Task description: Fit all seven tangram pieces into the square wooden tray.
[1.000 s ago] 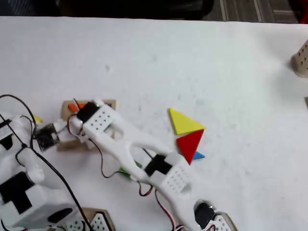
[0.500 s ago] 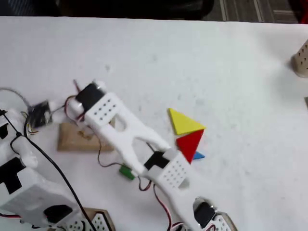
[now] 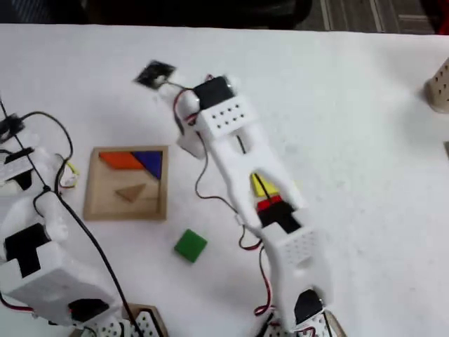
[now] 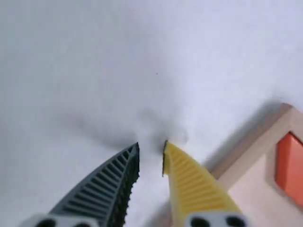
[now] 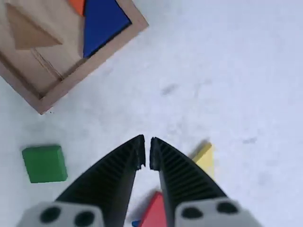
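White left arm (image 3: 35, 260) sits at the table's left edge, cables (image 3: 77, 239) looping over it. Its left gripper (image 4: 151, 144) is over bare white table (image 3: 337, 105), just outside a corner of the wooden tray (image 3: 105, 205). The grey finger (image 4: 109, 189) and yellow finger (image 4: 194, 189) are a small gap apart at the tips, nothing between them.

The tray lies flat just beside that arm. Inside it, the orange piece (image 3: 119, 160) is in the far-left corner. The blue triangle (image 3: 150, 163) touches it on the right, along the far rim. The tan triangle (image 3: 131, 192) is near the middle, apart from both; cannot tell whether it is a loose piece or part of the floor. The rest of the tray floor is bare wood.

A green square (image 3: 190, 246) lies on the table near the tray's near-right corner, outside it, tilted.

The right arm (image 3: 242, 151) stretches from the near edge up across the table, right of the tray. The right gripper (image 5: 147, 141) hangs above the table between the tray and the loose pieces. Its black fingers (image 5: 113, 175) are pressed almost together, only a slit between, holding nothing.

Loose yellow triangle (image 3: 262, 186) and red triangle (image 3: 269, 204) lie on the table touching each other, mostly hidden under that arm in the high view. A sliver of blue (image 5: 136, 223) shows beside the red in the right wrist view; its shape cannot be told.

A beige perforated object (image 3: 439, 86) stands at the table's right edge, well apart from everything.
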You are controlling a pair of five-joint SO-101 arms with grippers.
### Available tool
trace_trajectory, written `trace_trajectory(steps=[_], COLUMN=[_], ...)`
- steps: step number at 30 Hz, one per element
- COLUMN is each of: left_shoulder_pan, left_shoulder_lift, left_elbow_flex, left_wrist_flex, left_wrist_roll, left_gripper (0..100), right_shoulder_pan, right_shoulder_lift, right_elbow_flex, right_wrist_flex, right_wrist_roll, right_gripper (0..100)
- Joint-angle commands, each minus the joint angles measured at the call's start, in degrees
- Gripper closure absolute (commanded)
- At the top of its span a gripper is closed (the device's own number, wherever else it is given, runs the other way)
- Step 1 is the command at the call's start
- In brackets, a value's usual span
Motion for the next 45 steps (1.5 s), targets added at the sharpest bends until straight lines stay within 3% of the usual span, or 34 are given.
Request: trace_trajectory(steps=[1, 7, 11, 15, 19, 24, 29, 38, 45], left_shoulder_pan=[6.11, 14.73, 19.47, 27.56, 35.65, 33.1, 32.31, 29.76, 29.49], left_shoulder_lift=[-7.87, -28.97, -39.87, -42.07, -36.09, -21.14, -11.03, -9.98, -9.89], left_elbow_flex=[3.96, 22.33, 27.52, 27.6, 26.9, 19.08, 12.13, 10.55, 10.55], left_wrist_flex=[0.97, -7.56, -4.75, 0.44, 1.58, 1.76, 4.4, 2.64, -3.16], left_wrist_roll=[-4.48, -9.76, -9.67, -9.85, -9.67, -9.49, -9.49, -9.76, -9.93], left_gripper=[88, 88, 88, 88, 88, 89, 98, 98, 98], right_shoulder_pan=[3.12, 7.34, 9.54, 10.24, 10.24, 10.33, 10.33, 10.42, 10.42], right_shoulder_lift=[-5.85, -9.89, -11.47, -10.95, -9.8, -9.71, -9.63, -9.63, -9.63], right_elbow_flex=[5.89, 17.93, 24.18, 26.64, 27.08, 27.08, 27.08, 27.08, 26.99], right_wrist_flex=[0.57, -6.81, -11.65, -14.2, -14.81, -14.81, -14.81, -14.9, -14.9], right_wrist_roll=[-8.35, -12.57, -13.36, -13.63, -13.8, -13.8, -13.8, -13.8, -13.8], right_gripper=[98.2, 98.2, 98.2, 98.2, 98.2, 98.2, 98.2, 98.2, 98.2])
